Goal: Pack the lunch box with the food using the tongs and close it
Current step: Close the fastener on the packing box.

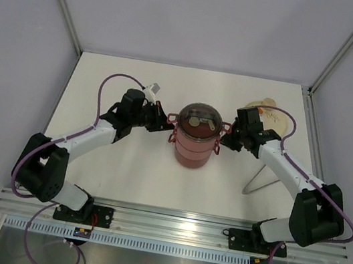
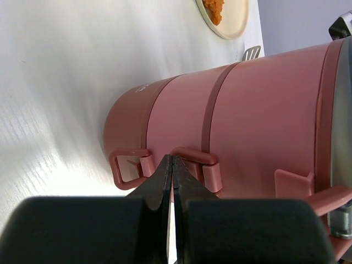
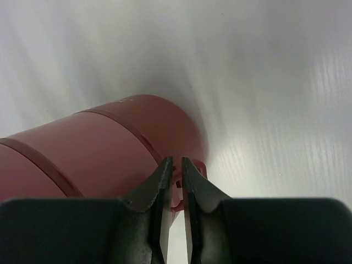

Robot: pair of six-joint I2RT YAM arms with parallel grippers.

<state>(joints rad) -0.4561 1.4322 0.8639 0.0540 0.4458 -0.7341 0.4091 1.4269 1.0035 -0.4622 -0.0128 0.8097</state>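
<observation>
The lunch box (image 1: 196, 138) stands stacked in three dark-red tiers at the table's middle, with its grey top lid (image 1: 199, 119) on. My left gripper (image 1: 165, 123) is shut and holds nothing. Its tips (image 2: 173, 159) sit against the side handles (image 2: 192, 157) on the box's left. My right gripper (image 1: 225, 139) is at the box's right side, closed on a red side handle (image 3: 177, 175) that shows between its fingers. The tongs (image 1: 260, 180) lie on the table to the right. An orange piece of food (image 2: 214, 8) rests on the cream plate (image 2: 234, 25).
The cream plate (image 1: 275, 116) lies at the back right, behind my right arm. White walls and the frame posts close off the table's back and sides. A metal rail runs along the near edge by the arm bases.
</observation>
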